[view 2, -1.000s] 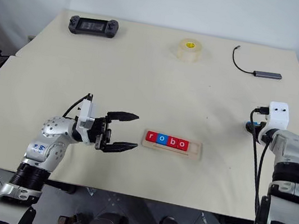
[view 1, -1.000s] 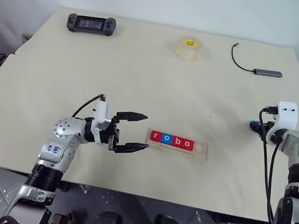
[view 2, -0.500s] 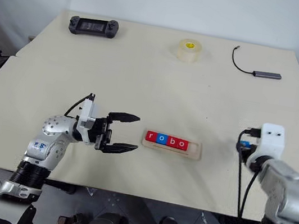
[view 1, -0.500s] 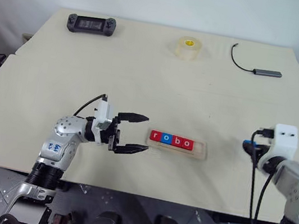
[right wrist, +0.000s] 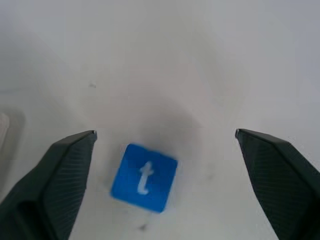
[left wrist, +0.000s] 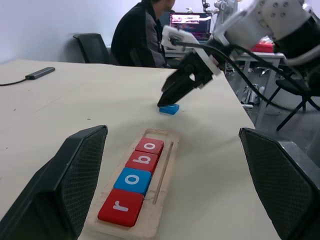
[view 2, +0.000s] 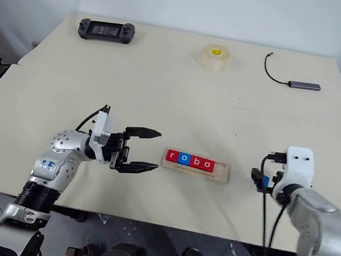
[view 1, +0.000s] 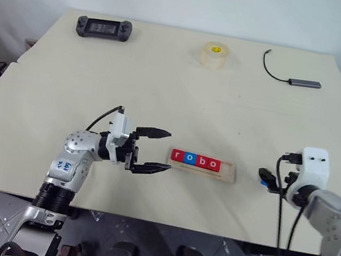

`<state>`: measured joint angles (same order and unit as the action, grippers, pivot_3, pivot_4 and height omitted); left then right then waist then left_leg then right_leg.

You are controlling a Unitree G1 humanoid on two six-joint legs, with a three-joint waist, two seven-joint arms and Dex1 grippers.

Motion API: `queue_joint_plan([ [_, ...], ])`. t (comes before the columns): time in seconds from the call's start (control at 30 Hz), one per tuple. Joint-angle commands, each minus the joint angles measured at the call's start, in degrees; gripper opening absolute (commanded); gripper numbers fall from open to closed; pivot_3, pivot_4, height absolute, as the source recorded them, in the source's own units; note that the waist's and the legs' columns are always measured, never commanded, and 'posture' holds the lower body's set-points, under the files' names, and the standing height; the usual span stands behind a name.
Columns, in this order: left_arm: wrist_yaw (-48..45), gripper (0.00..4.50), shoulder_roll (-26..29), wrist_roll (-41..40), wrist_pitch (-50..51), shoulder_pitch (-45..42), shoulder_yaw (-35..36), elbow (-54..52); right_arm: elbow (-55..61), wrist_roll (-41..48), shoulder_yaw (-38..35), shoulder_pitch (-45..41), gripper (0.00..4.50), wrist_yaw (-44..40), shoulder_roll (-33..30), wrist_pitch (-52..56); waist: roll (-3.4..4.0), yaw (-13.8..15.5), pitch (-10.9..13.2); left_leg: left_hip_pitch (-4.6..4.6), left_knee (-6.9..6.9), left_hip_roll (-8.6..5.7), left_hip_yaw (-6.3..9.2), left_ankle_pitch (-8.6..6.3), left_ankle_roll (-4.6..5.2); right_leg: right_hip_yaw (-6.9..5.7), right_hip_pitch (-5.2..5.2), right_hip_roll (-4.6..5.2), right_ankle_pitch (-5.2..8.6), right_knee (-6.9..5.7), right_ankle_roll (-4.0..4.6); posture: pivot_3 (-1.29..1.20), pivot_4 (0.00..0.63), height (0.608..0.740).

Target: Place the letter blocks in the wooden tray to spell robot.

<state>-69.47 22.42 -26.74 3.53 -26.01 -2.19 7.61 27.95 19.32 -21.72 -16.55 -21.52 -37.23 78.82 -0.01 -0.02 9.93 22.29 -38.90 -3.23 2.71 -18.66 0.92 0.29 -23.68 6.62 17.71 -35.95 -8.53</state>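
Four letter blocks already sit in the wooden tray, reading r, o, b, o from its left end, red, blue, red, red, which leaves one free slot at the tray's right end. The last piece, the blue t block, lies flat on the tabletop off to the right of the tray, apart from it, and the right pincer hangs just above it with its two black fingers spread wide, one on either side and neither touching it. The step in hand appears to be the pick-up of that t. To do it well, the right pincer should come straight down until its tips are level with the thin tile, keeping the block centred between the fingers; the tile sits slightly turned relative to them, so a small twist of the wrist would let the pads meet two flat sides rather than corners. A low, light squeeze should be enough, since a thin flat tile can tip or skid if caught high or off-centre. The letter ought to stay face up and upright for the reader, matching the others, when it goes into the free slot. The left pincer hovers just beside the tray's left end, fingers spread and holding nothing, well placed to steady the tray if it slides.
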Motion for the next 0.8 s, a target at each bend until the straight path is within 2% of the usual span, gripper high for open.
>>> queue_joint_plan([
  [0.03, 0.5, 4.50, -0.1, -0.3, -1.0, 0.4, 0.6, -1.7, -5.8, 2.3, 3.8, 2.1, 4.47, -16.6, -11.6, -14.9, -0.01, 0.0, 0.0, 0.00, 0.01, -0.01, -0.02, 0.00, 0.02, 0.01, 0.01, 0.01, 0.00, 0.01, 0.00, 0.00, 0.150, 0.740],
  [0.13, 0.9, 4.50, -0.2, -0.3, -1.3, 0.5, 0.7, -1.8, -12.5, 2.2, 8.2, 4.7, 4.47, -32.0, -19.8, -30.4, -0.05, 0.0, 0.0, -0.03, 0.03, 0.02, -0.04, -0.02, 0.05, -0.03, 0.08, -0.03, 0.00, 0.06, 0.00, 0.00, 0.150, 0.740],
  [0.27, 1.2, 4.50, -0.4, -0.3, -1.6, 0.4, 0.6, -1.8, -22.8, -0.7, 14.1, 2.8, 4.47, -43.7, -24.6, -45.1, -0.07, -0.2, 0.0, -0.11, 0.00, 0.05, -0.12, -0.02, 0.06, 0.02, 0.12, -0.04, -0.01, 0.08, -0.02, 0.00, 0.150, 0.740],
  [0.4, 1.5, 4.50, -0.4, -0.3, -1.7, 0.7, 0.5, -2.4, -35.7, -7.1, 22.1, -4.5, 4.47, -48.1, -24.5, -56.1, -0.08, -0.2, 0.0, -0.12, -0.06, 0.06, -0.13, -0.02, 0.05, 0.03, 0.10, -0.02, -0.01, 0.07, -0.02, 0.00, 0.150, 0.740],
  [0.53, 1.8, 4.50, -0.4, -0.3, -1.6, 1.1, 0.6, -3.2, -44.0, -11.5, 26.8, -9.8, 4.47, -49.6, -22.3, -62.5, -0.08, -0.1, 0.0, -0.11, -0.07, 0.07, -0.09, -0.01, 0.01, 0.01, 0.07, 0.00, -0.01, 0.08, -0.02, 0.00, 0.150, 0.740],
  [0.73, 2.5, 4.50, -0.1, -0.5, -1.2, 1.8, 0.7, -4.3, -50.7, -14.6, 29.9, -13.3, 4.47, -52.8, -21.3, -66.0, -0.07, 0.1, 0.0, -0.09, -0.10, 0.06, -0.05, -0.01, 0.00, -0.03, 0.10, 0.03, -0.01, 0.11, -0.02, 0.00, 0.150, 0.740],
  [0.8, 2.7, 4.50, 0.0, -0.5, -1.1, 1.9, 0.7, -4.5, -51.8, -14.8, 30.0, -14.0, 3.82, -53.3, -21.4, -66.2, -0.08, 0.1, 0.0, -0.10, -0.12, 0.06, -0.04, -0.01, 0.00, -0.05, 0.12, 0.03, -0.01, 0.12, -0.02, 0.00, 0.150, 0.740],
])
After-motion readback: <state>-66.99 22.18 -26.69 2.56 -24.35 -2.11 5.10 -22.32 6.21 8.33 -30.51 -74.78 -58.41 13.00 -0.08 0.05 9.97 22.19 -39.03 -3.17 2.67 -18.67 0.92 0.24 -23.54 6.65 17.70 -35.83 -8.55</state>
